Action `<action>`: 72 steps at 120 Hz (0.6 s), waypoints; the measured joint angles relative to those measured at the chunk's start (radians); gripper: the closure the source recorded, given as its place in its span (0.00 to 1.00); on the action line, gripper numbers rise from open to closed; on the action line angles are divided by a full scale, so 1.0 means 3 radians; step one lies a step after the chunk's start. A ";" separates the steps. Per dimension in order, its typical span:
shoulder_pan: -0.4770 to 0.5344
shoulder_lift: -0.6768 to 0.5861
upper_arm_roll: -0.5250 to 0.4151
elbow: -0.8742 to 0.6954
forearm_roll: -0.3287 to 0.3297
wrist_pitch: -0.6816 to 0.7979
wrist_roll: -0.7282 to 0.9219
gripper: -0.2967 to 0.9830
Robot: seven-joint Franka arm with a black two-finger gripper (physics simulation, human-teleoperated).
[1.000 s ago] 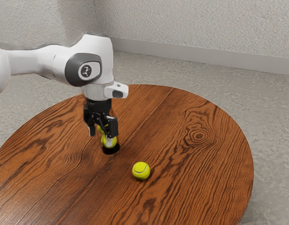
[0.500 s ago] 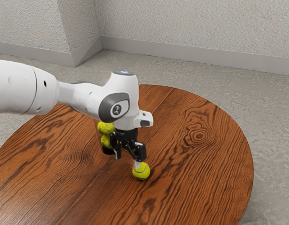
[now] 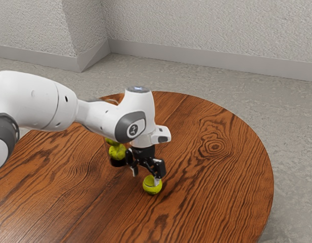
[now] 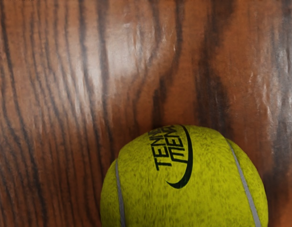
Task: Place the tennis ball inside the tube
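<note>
Your round wooden table (image 3: 221,177) stands on grey floor (image 3: 292,126) by pale walls (image 3: 206,30); the tennis ball (image 3: 151,189) lies just below your parted tool (image 3: 145,177).

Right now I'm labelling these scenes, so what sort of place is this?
Probably a plain simulated room, not clearly a home or a lab: a round wooden table, a bare textured wall with a pale baseboard, and a mottled grey floor.
</note>
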 joint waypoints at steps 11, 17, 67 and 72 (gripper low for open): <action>-0.0013 0.0045 0.0002 0.0002 -0.0002 0.0058 -0.0014 0.23; -0.0021 0.0071 0.0002 0.0002 -0.0002 0.0096 -0.0021 0.23; -0.0061 0.0215 -0.0001 -0.0002 -0.0007 0.0391 -0.0064 0.28; -0.0064 0.0212 0.0000 -0.0008 -0.0006 0.0402 -0.0067 0.31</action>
